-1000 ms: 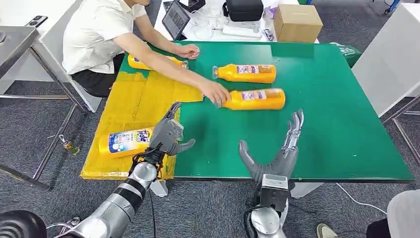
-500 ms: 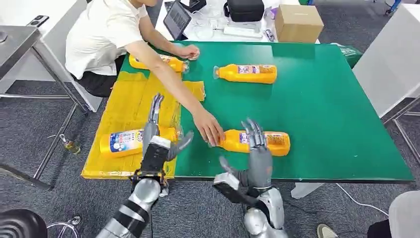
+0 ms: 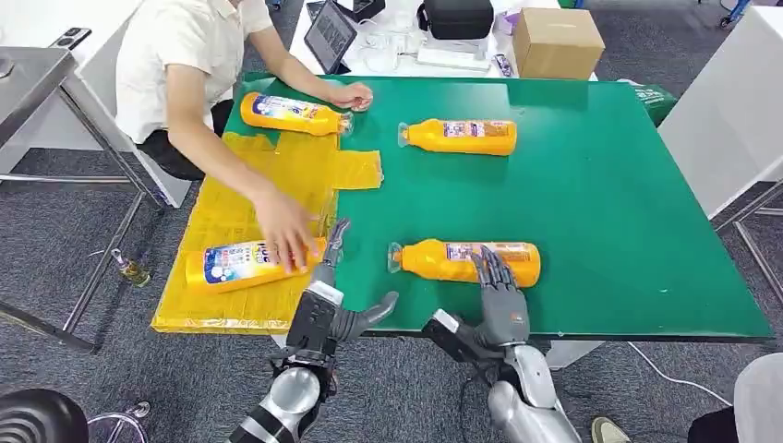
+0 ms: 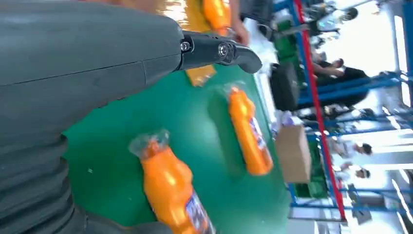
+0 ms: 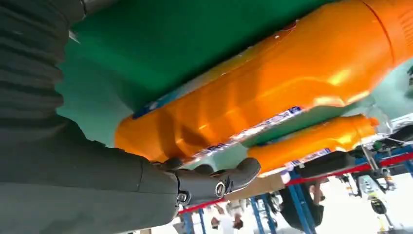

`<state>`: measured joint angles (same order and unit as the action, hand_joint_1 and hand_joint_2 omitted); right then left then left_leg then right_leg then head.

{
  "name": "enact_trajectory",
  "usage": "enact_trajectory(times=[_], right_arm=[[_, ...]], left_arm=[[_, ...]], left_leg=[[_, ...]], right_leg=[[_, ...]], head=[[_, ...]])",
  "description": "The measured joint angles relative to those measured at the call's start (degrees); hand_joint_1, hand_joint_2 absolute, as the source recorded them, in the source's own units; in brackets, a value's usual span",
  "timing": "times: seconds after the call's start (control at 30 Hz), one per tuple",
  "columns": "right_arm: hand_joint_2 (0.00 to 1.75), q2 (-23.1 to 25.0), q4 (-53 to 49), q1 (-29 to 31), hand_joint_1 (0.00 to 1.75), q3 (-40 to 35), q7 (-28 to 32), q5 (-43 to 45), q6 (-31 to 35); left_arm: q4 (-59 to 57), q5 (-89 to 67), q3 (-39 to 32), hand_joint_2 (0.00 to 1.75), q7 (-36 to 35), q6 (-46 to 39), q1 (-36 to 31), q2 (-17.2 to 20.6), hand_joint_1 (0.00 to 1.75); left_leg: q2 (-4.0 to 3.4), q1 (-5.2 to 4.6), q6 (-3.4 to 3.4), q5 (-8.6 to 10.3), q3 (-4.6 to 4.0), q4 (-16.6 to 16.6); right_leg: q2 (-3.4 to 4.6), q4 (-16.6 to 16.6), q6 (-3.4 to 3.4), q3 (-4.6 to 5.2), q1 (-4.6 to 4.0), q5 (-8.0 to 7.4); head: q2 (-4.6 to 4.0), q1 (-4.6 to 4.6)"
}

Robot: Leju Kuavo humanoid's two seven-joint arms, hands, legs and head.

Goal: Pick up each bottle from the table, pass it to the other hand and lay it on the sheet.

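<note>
The person's hand (image 3: 286, 242) covers the neck end of the labelled bottle (image 3: 235, 263) on the yellow sheet (image 3: 231, 208), so its cap cannot be seen. The right hand (image 3: 501, 297) lies over the near bottle (image 3: 462, 261) on the bench (image 3: 600, 203), hiding part of its label; the fingers (image 3: 489, 269) do not grip it.

Left arm enters from below, forearm raised; left hand (image 3: 330, 305) upright at near worktop (image 3: 609, 212) edge, fingers apart, thumb out to the side, holding nothing. Right hand (image 3: 497, 300) reaches forward, fingers spread, lying on a bottle (image 3: 466, 261).
</note>
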<state>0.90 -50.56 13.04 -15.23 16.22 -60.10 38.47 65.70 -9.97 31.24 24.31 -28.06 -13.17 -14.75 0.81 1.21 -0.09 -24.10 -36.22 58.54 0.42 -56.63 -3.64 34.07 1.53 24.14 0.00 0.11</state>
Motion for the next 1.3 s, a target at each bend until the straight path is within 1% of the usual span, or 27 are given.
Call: enact_trajectory(times=[0.1,0.27,0.37,0.57,0.93,0.97,1.0,1.03,1.07,1.3], right_arm=[[1.75,-0.29,1.62,1.83,0.0,-1.1,-0.99,-1.38,0.35],[1.75,-1.38,2.02,3.56,0.0,-3.35,-7.06,-12.36,1.05],[1.75,-1.88,1.84,4.62,0.0,-4.44,-8.37,-14.99,1.07],[1.75,-2.14,0.44,5.72,0.0,-6.5,-9.03,-15.65,0.98],[1.75,-2.23,0.14,5.79,0.0,-7.02,-9.16,-15.63,0.98],[1.75,-2.34,-0.3,5.76,0.0,-7.63,-9.58,-15.26,0.46],[1.75,-3.1,-0.8,5.7,0.0,-8.75,-13.11,-15.5,-3.61],[1.75,-4.9,-2.14,4.64,0.0,-8.99,-17.1,-15.61,-9.84],[1.75,-6.21,-3.62,4.12,0.0,-9.01,-17.93,-15.65,-11.37],[1.75,-7.96,-5.2,3.29,0.0,-9.03,-18.23,-15.76,-11.8]], left_arm=[[0.76,-0.55,1.11,1.75,0.0,-0.37,-0.17,0.0,0.0],[1.88,-1.57,2.05,1.75,0.09,-0.79,-0.4,0.0,0.0],[2.36,-1.57,2.16,1.75,-0.02,-0.59,-0.63,-0.02,0.0],[3.43,-1.57,2.16,1.75,-0.24,-0.22,-0.64,-0.02,0.0],[3.61,-1.59,2.16,1.75,-0.24,-0.2,-0.65,-0.02,0.0],[3.65,-1.57,2.16,1.75,-0.37,0.07,-0.64,-0.02,0.0],[3.65,0.08,2.16,1.75,-2.37,2.46,-0.52,-0.02,0.0],[4.06,4.51,2.16,1.75,-6.19,7.98,0.69,0.11,0.0],[4.13,5.82,2.34,1.75,-7.24,9.73,1.48,0.28,0.0],[4.54,6.25,2.4,1.75,-7.61,10.18,2.01,0.5,0.0]], left_leg=[[0.0,0.0,0.01,0.01,0.0,0.0],[-0.01,-0.01,0.01,0.01,-0.01,0.01],[-0.01,-0.01,0.01,0.01,-0.02,0.01],[-0.01,0.0,0.01,0.01,-0.01,0.01],[-0.01,0.0,0.01,0.01,-0.02,0.01],[-0.01,0.0,0.01,0.01,-0.02,0.01],[0.0,-0.01,0.01,0.01,-0.02,0.01],[0.06,-0.01,0.01,0.01,-0.04,0.01],[0.04,-0.01,0.01,0.0,-0.06,0.01],[0.04,0.0,0.01,0.01,-0.04,0.01]], right_leg=[[-0.04,0.0,0.0,-0.02,0.0,0.0],[-0.04,0.0,0.0,-0.02,0.01,0.0],[-0.04,0.0,0.0,-0.01,0.0,0.0],[-0.04,0.0,0.0,-0.01,0.0,0.0],[-0.04,0.0,0.0,-0.01,0.0,0.0],[-0.04,0.0,0.0,-0.01,0.0,0.0],[-0.04,0.0,0.0,0.0,0.01,0.0],[-0.08,0.0,0.0,-0.01,0.01,0.0],[-0.06,0.0,0.0,0.01,0.01,0.0],[-0.06,0.01,0.0,0.01,0.0,0.0]], head=[[0.0,0.04],[0.0,0.04],[0.0,0.04],[0.0,0.02],[0.0,0.02],[0.0,0.02],[0.0,0.04],[0.0,0.02],[0.0,0.02],[0.0,0.0]])
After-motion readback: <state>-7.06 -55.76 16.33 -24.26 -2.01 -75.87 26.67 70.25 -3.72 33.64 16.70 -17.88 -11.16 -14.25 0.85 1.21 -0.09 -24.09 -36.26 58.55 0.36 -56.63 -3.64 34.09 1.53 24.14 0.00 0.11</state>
